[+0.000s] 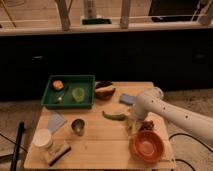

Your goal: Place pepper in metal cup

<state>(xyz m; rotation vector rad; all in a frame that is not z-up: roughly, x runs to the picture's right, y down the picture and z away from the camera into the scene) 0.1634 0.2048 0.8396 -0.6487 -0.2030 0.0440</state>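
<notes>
The slim green pepper [114,116] lies on the wooden table [100,145] near its middle. The small shiny metal cup [77,126] stands upright to the pepper's lower left, about a cup's width away. My white arm comes in from the right and bends down just right of the pepper. The gripper [131,121] hangs below the arm's end, right next to the pepper's right tip, mostly hidden by the arm.
A green tray [68,102] at the back left holds an orange fruit [58,85] and a pale green cup [78,94]. A dark bowl [104,89], a blue sponge [127,98], an orange bowl [148,145], a white container [42,139] and a blue cloth [56,121] also sit on the table.
</notes>
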